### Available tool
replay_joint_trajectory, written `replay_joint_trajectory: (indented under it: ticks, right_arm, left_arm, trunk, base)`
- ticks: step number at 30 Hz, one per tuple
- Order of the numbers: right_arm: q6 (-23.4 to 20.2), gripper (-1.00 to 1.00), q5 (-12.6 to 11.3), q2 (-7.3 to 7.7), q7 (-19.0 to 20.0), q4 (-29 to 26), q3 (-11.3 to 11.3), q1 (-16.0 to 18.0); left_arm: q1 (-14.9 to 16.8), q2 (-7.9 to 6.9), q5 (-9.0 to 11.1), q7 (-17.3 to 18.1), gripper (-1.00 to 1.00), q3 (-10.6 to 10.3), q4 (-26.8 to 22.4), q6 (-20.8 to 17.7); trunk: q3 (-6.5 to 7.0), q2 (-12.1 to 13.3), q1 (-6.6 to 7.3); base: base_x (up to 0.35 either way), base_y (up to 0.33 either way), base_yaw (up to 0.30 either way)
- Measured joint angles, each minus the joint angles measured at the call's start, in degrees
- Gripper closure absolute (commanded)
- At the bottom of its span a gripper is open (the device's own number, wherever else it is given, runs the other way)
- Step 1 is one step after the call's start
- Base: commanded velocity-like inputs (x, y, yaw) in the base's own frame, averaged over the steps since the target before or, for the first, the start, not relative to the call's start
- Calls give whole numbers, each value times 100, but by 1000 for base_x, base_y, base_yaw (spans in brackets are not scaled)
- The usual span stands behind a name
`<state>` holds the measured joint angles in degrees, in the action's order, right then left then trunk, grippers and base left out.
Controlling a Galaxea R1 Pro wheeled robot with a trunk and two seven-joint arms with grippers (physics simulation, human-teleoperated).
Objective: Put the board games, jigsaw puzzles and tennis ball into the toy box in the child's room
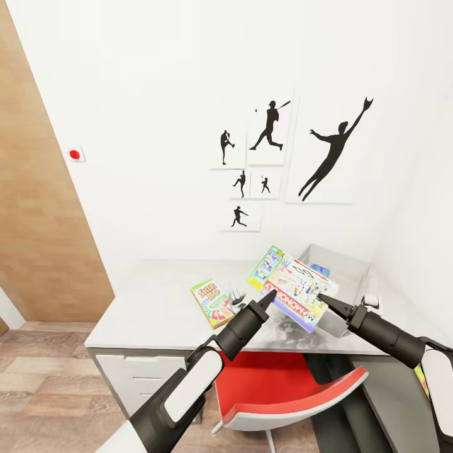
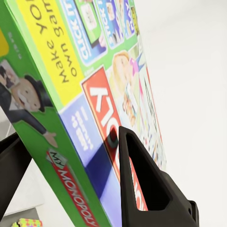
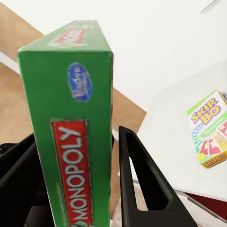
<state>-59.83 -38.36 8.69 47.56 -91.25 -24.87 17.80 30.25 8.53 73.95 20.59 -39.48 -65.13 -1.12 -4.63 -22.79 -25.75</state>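
Both grippers hold the MONOPOLY board game (image 1: 294, 286) tilted in the air over the table (image 1: 151, 314), just in front of the pale grey toy box (image 1: 352, 263). My left gripper (image 1: 267, 298) is shut on the box's near-left edge and my right gripper (image 1: 324, 298) on its near-right edge. In the left wrist view, the left gripper (image 2: 68, 137) has black fingers (image 2: 142, 179) clamping the printed face of the game box (image 2: 71, 85). In the right wrist view, the right gripper (image 3: 75, 142) pinches the green end of the game box (image 3: 71, 118). The SKIP-BO board game (image 1: 212, 303) lies flat on the table, left of the grippers.
A red chair (image 1: 283, 384) stands under the table's front edge, between my arms. White drawers (image 1: 138, 377) sit at the table's left end, and a lower dark grey desk (image 1: 384, 396) at the right. Something blue (image 1: 321, 269) lies inside the toy box. Baseball silhouette prints (image 1: 270, 126) hang on the white wall.
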Motion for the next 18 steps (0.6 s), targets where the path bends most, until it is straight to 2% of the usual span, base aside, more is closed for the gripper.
replay_joint_trajectory:
  ticks: [18]
  right_arm:
    - [-1,100,5,0,2,0,-2,0]
  left_arm:
    - [0,0,-9,-39,100,-4,-8,1]
  trunk:
    - [0,0,0]
  base:
    - [0,0,0]
